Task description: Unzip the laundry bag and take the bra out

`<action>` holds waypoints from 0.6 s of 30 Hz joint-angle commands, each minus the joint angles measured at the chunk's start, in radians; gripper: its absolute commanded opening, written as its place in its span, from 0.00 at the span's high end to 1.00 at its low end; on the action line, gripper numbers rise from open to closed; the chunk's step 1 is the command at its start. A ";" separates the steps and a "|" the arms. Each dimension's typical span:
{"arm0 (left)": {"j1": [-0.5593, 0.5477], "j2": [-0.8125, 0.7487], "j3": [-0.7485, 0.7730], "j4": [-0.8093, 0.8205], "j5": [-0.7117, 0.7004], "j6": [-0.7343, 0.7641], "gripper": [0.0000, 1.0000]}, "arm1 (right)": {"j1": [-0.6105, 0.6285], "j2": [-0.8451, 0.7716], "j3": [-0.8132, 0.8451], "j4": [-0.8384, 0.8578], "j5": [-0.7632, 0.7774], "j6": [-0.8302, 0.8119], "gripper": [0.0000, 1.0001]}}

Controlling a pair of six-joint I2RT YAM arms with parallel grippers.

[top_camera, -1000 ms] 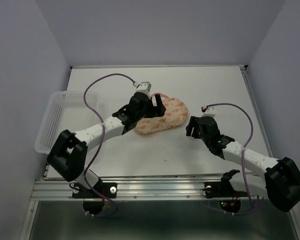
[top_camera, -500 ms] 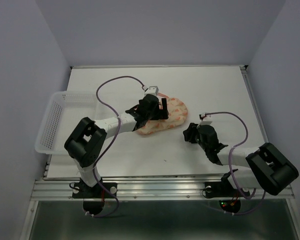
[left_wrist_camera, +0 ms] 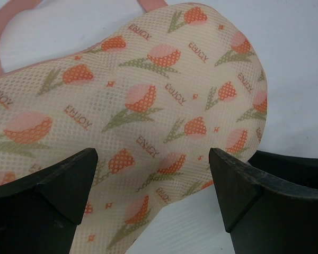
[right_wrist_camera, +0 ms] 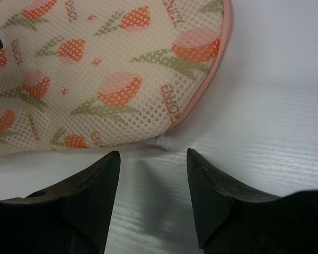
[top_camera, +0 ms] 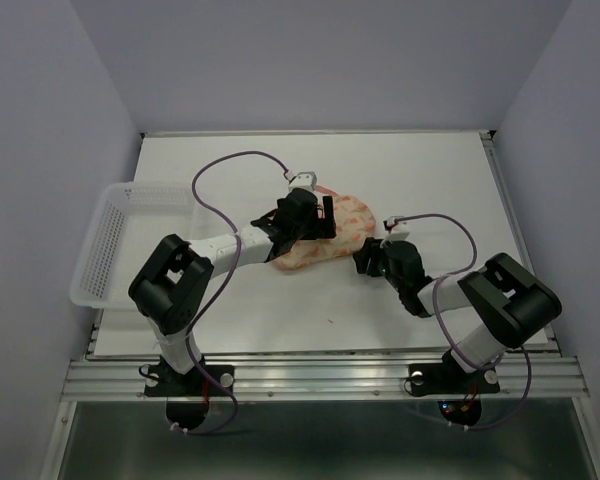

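Laundry bag [top_camera: 350,222], peach-pink mesh printed with orange tulips, lies flat and apparently zipped shut near the middle of the white counter [top_camera: 440,170], well away from all four edges. Bra is not visible; judging by the bag's padded bulge, it is probably inside. A clear mesh basket [top_camera: 102,250] sits at the left edge, overhanging it, well apart from the bag. Both arms reach in from the near edge to flank the bag. Left gripper [left_wrist_camera: 151,164] hangs over the bag's left half with jaws spread wide and printed fabric filling the gap between them; whether the fingers touch the fabric cannot be told. It seems placed to steady the bag so it does not slide when the zip is pulled. Right gripper [right_wrist_camera: 153,156] sits low at the bag's right end, jaws parted and holding nothing, aimed at the seam. A pink zipper rim [right_wrist_camera: 225,63] curves around that end, and a pink loop [left_wrist_camera: 2,37] shows on the far side. Smallest is a white tab [right_wrist_camera: 162,142], possibly the zipper pull, poking out under the bag's edge just beyond the right fingertips, which makes it the likely target
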 commanded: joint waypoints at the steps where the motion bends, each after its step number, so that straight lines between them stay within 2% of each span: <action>1: 0.000 -0.025 0.017 0.000 -0.030 0.017 0.01 | -0.005 0.044 0.043 0.121 0.003 -0.032 0.41; 9: 0.000 -0.034 0.012 -0.003 -0.029 0.017 0.01 | -0.014 0.092 0.053 0.140 0.006 -0.049 0.42; 18: 0.000 -0.045 -0.004 -0.007 -0.032 0.014 0.01 | -0.015 0.135 0.064 0.151 0.009 -0.051 0.50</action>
